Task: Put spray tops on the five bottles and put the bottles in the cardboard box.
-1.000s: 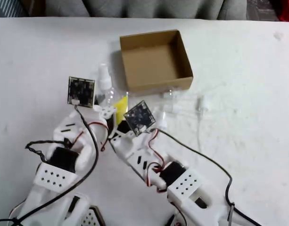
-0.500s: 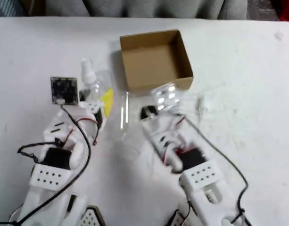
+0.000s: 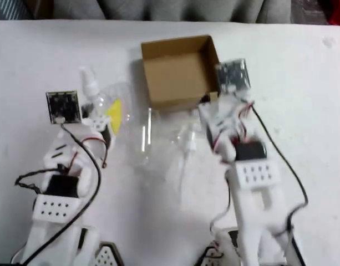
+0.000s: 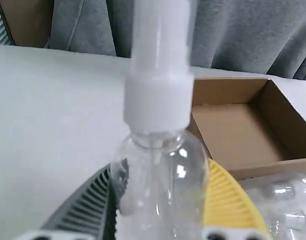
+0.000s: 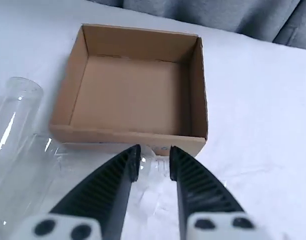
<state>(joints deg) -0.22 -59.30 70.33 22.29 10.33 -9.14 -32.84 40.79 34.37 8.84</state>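
Note:
My left gripper (image 3: 105,109) is shut on a clear bottle (image 3: 103,98) that stands upright with a white spray top (image 3: 87,81) on it, left of the cardboard box (image 3: 181,101). In the left wrist view the bottle (image 4: 162,172) sits between the grey and yellow fingers (image 4: 227,200), under its spray top (image 4: 160,75). My right gripper (image 3: 206,109) hovers at the box's near right corner. Its dark fingers (image 5: 113,182) stand a little apart, the gripper (image 5: 155,156) open above a clear bottle neck. The box (image 5: 128,136) holds nothing.
Clear bottles (image 3: 145,136) lie on the white table in front of the box, between the arms; one (image 5: 15,125) lies beside the box's near wall. A loose spray top (image 3: 187,141) with its long tube lies next to them. Grey fabric hangs behind the table.
My left arm has carried the capped bottle leftward and farther back. My right arm has swung right, from beside the left gripper to the box's near right corner.

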